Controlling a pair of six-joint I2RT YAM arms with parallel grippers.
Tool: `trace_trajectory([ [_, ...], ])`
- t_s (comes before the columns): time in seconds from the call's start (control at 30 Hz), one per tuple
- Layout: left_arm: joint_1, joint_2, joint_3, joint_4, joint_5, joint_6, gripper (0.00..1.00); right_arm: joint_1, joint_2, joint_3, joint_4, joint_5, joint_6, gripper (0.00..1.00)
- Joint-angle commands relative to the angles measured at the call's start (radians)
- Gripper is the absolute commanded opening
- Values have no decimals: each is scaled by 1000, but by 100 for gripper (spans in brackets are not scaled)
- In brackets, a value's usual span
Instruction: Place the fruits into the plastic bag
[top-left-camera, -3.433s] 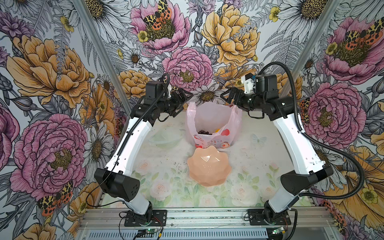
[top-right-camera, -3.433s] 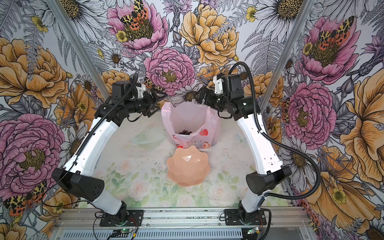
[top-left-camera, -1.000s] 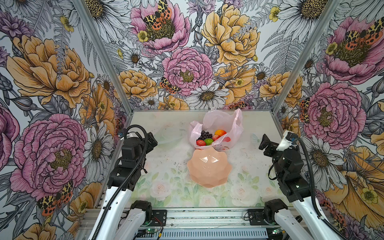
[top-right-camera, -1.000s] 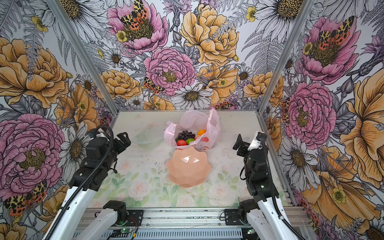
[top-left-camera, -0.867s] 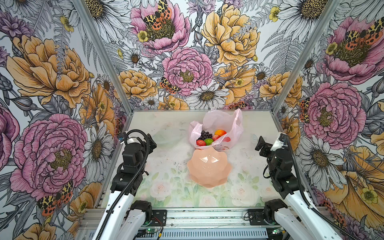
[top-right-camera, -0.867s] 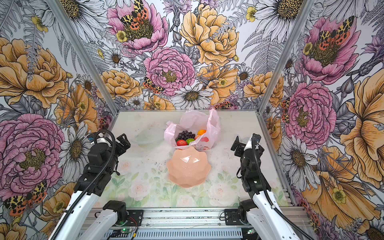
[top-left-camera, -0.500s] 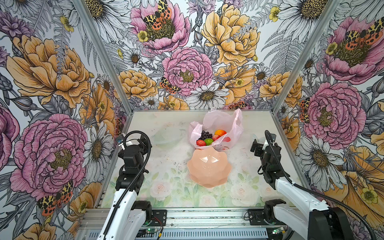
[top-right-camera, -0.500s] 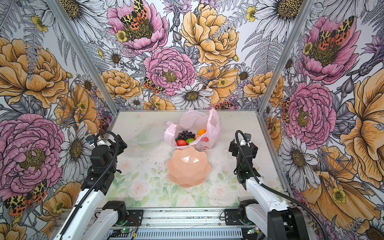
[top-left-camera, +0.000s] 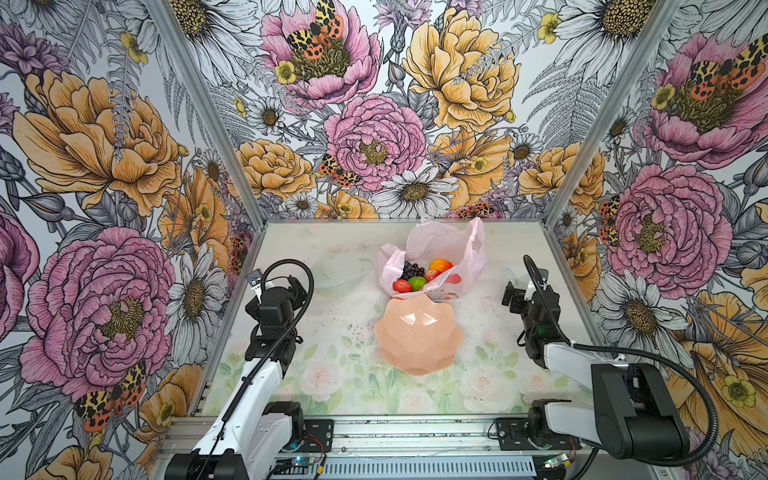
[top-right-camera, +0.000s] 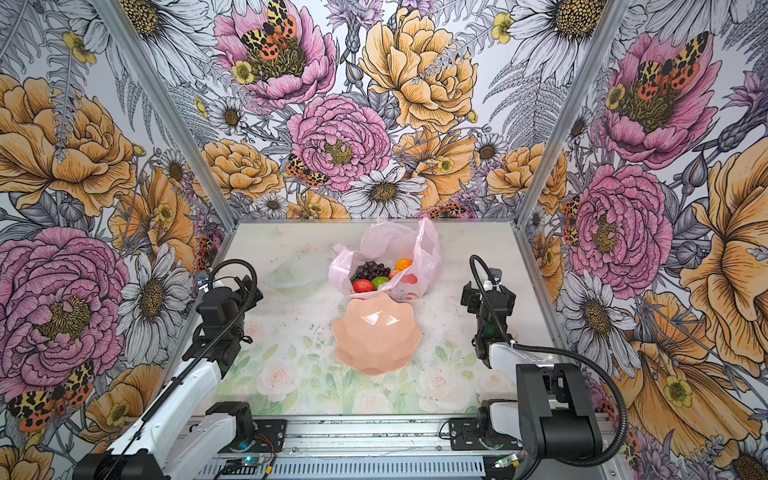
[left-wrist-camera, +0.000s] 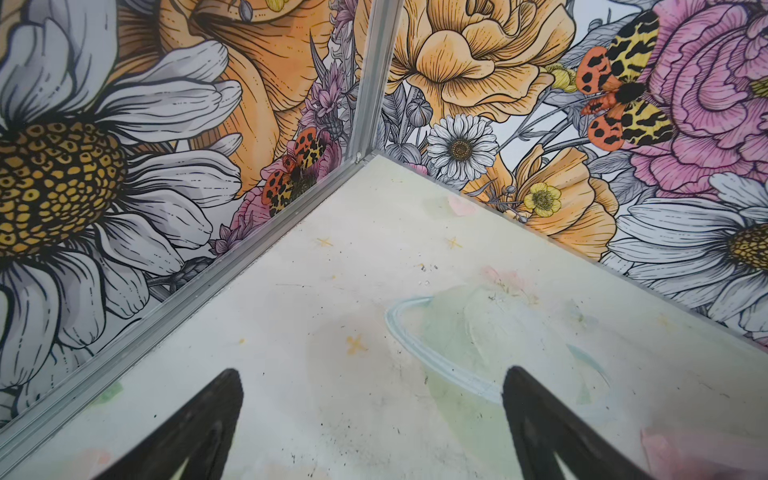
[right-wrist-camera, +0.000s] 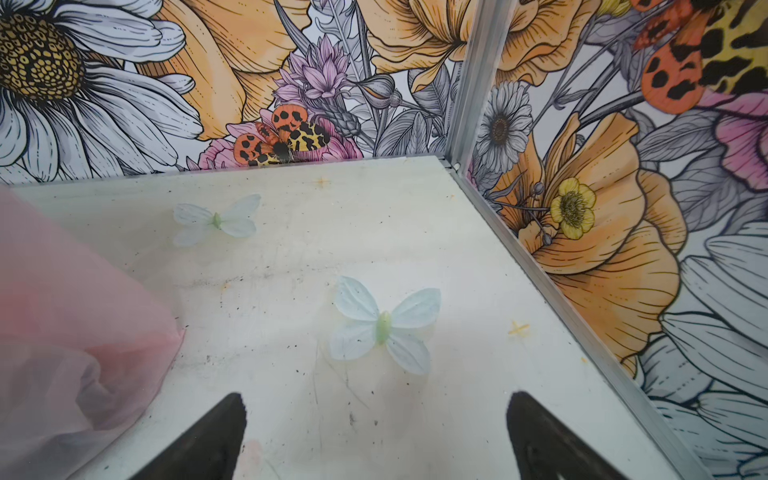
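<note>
A few seconds back both arms were up at the rear, open and empty beside the top of the thin, crinkly pale-pink plastic bag (top-left-camera: 440, 241), which stood tall. Now they're pulled back to the sides, and the plastic bag sits slumped open at the back middle of the pale floral-print desk (top-left-camera: 332, 374). Over the last second the bag hasn't budged; only the arms have folded lower.

The left tool (top-left-camera: 298, 286) hangs over the desk's left side, jaws spread wide and gripping nothing. Its wrist view (left-wrist-camera: 372, 370) shows just bare desk between the black fingers. Same story for the right tool (top-left-camera: 512, 297) on the right side: wide open and empty (right-wrist-camera: 376, 395), with a fold of the bag (right-wrist-camera: 62, 311) nearby.

Counts:
- one bag
- one rigid peach-pink faceted bowl (top-left-camera: 417, 336), right up against the bag's front edge
- two tools
- five fruits showing in the bag's mouth:
  - one purple grape bunch (top-left-camera: 411, 270)
  - one orange-yellow mango (top-left-camera: 441, 264)
  - one glossy red apple (top-left-camera: 401, 285)
  - one bumpy green fruit (top-left-camera: 417, 283)
  - one reddish piece (top-left-camera: 432, 274) between the mango and the green fruit

Can't tell if more are buried underneath.
</note>
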Motion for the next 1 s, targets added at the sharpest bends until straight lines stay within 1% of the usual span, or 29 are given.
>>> trace_trajectory([
  [0.0, 10, 37, -20, 109, 7, 37, 99, -9, 43, 39, 98, -48, -11, 99],
  [0.13, 10, 94, -34, 189, 4, 54, 99, -20, 97, 52, 147, -58, 13, 99],
  [0.4, 20, 204, -43, 310, 26, 112, 99, -25, 173, 36, 240, -86, 10, 99],
  [0.57, 21, 297, -55, 406, 38, 122, 99, -27, 227, 32, 295, -103, 9, 100],
  [0.73, 22, 404, -37, 503, 104, 182, 99, -27, 233, 42, 279, -102, 10, 100],
  [0.83, 26, 479, -17, 570, 163, 213, 99, -28, 235, 44, 280, -102, 9, 99],
  [0.9, 28, 506, 7, 572, 191, 250, 99, -28, 235, 46, 278, -99, 9, 100],
  [0.97, 40, 537, 5, 619, 221, 260, 99, -28, 235, 45, 277, -99, 10, 100],
])
